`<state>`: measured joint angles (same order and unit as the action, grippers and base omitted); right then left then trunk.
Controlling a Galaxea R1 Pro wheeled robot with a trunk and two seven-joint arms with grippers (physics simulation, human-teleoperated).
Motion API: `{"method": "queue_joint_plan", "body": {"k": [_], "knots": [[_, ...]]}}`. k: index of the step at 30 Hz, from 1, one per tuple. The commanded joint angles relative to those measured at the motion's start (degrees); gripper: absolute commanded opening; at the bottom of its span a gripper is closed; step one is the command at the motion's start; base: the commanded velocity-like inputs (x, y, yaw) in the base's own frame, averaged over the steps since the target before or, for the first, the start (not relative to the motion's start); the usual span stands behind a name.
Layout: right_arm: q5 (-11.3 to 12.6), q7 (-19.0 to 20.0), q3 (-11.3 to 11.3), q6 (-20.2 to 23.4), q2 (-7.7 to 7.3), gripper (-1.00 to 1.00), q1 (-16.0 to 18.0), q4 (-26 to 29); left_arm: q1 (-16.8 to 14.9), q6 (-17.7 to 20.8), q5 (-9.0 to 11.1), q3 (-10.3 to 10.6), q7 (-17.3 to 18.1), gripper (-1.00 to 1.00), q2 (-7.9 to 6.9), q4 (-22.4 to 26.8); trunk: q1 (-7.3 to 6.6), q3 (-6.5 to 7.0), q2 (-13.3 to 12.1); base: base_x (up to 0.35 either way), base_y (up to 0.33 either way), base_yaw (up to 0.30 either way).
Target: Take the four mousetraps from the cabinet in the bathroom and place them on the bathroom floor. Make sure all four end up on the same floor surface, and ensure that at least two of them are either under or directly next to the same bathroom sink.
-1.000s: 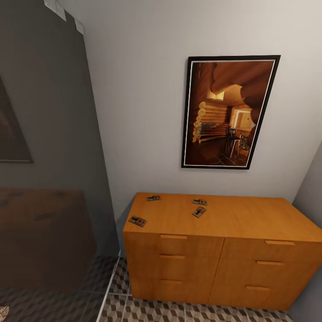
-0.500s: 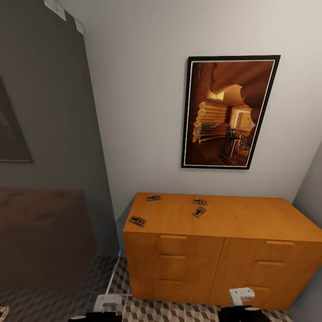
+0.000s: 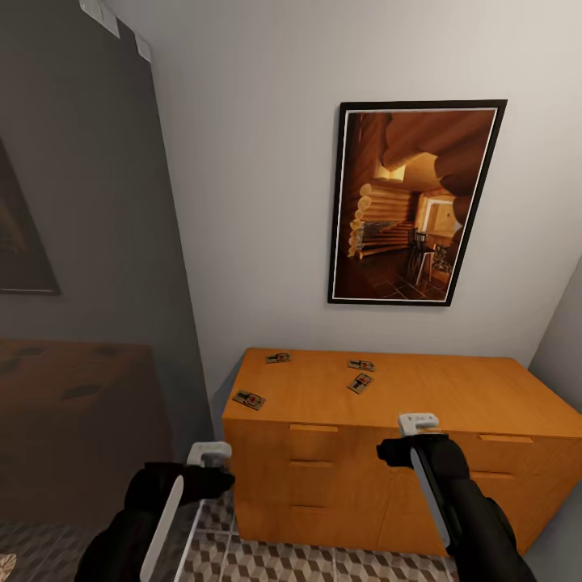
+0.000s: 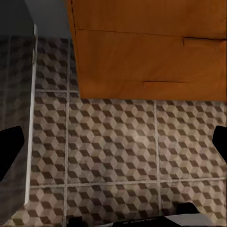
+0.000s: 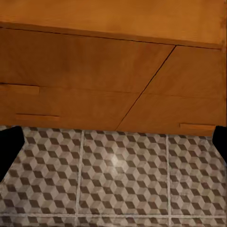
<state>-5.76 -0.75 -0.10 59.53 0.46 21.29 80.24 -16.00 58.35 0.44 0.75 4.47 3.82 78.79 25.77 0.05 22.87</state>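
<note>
Head view: four mousetraps lie flat on top of the cabinet (image 3: 388,428), one at its front left corner (image 3: 249,398), one near the back left (image 3: 278,356), two almost touching mid-top (image 3: 360,373). None is grasped; all lie within reach from the front edge. The left gripper (image 3: 210,454) hangs off the cabinet's front left corner, the right gripper (image 3: 419,421) in front of the cabinet, at about the height of the top's front edge. In both wrist views the dark fingertips stand wide apart, empty, above the bathroom floor (image 4: 113,151), likely readied to rise toward the top.

Mousetraps (image 3: 249,398) too small for detail.
</note>
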Motion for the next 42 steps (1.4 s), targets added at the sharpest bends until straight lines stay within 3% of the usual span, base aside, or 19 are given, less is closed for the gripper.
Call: {"method": "queue_joint_plan", "body": {"k": [1,3,7,13,17,21,22,25,28,31,36,42], "knots": [[-0.37,0.14,-0.01,0.47,0.05,1.00,2.06,-0.37,-1.71,0.54,-0.03,-0.03,0.23,1.00,0.23,0.09,0.02,-0.05,0.05,0.000,0.000,0.000],[-0.36,0.13,0.00,0.47,0.07,1.00,3.99,-0.80,-3.35,0.76,0.00,-0.01,0.27,1.00,0.53,0.12,0.02,-0.05,0.05,0.000,0.000,0.000],[-0.33,0.08,0.01,0.47,0.14,1.00,11.77,-3.17,-10.08,1.34,0.15,0.02,0.43,1.00,1.86,-0.32,0.02,-0.05,0.05,0.000,0.000,0.000],[-0.28,-0.02,-0.04,0.47,0.36,1.00,23.82,-10.91,-22.14,1.65,0.30,0.04,0.51,1.00,3.51,-4.90,0.02,-0.05,0.05,0.000,0.000,0.000],[-0.30,-0.13,-0.19,0.47,1.87,1.00,31.58,-20.00,-32.02,1.65,0.36,0.02,0.52,1.00,4.41,-14.33,0.02,-0.05,0.05,0.000,0.000,0.000],[-0.36,-0.82,-0.38,0.47,3.52,1.00,37.98,-30.86,-42.54,1.25,0.54,-0.21,0.44,1.00,4.71,-29.29,0.02,-0.05,0.05,0.000,0.000,0.000],[-0.36,-0.82,-0.38,0.47,3.52,1.00,37.98,-30.86,-42.54,1.25,0.54,-0.21,0.44,1.00,4.71,-29.29,0.02,-0.05,0.05,0.000,0.000,0.000],[-0.36,-2.22,-0.44,-2.57,4.27,1.00,41.45,-39.15,-50.20,-0.07,1.00,-0.38,0.40,1.00,4.62,-42.28,0.02,-0.05,0.05,0.000,0.000,0.000],[-0.30,-4.47,-0.48,-7.95,4.86,1.00,43.69,-46.26,-56.72,-3.88,1.64,-0.48,0.18,1.00,4.45,-53.54,0.02,-0.05,0.05,0.000,0.000,0.000],[-0.20,-6.92,-0.49,-11.71,5.45,1.00,44.93,-50.68,-61.31,-8.15,2.00,-0.52,-0.26,1.00,4.25,-60.17,0.02,-0.05,0.05,0.000,0.000,0.000],[-0.04,-8.83,-0.50,-13.92,5.98,1.00,45.78,-53.02,-64.29,-9.73,2.22,-0.50,-0.25,1.00,3.96,-63.38,0.02,-0.05,0.05,0.000,0.000,0.000],[0.02,-9.73,-0.53,-14.25,6.27,1.00,46.23,-53.33,-65.83,-8.32,2.34,-0.27,0.03,1.00,3.84,-62.94,0.02,-0.05,0.05,0.000,0.000,0.000]]}}
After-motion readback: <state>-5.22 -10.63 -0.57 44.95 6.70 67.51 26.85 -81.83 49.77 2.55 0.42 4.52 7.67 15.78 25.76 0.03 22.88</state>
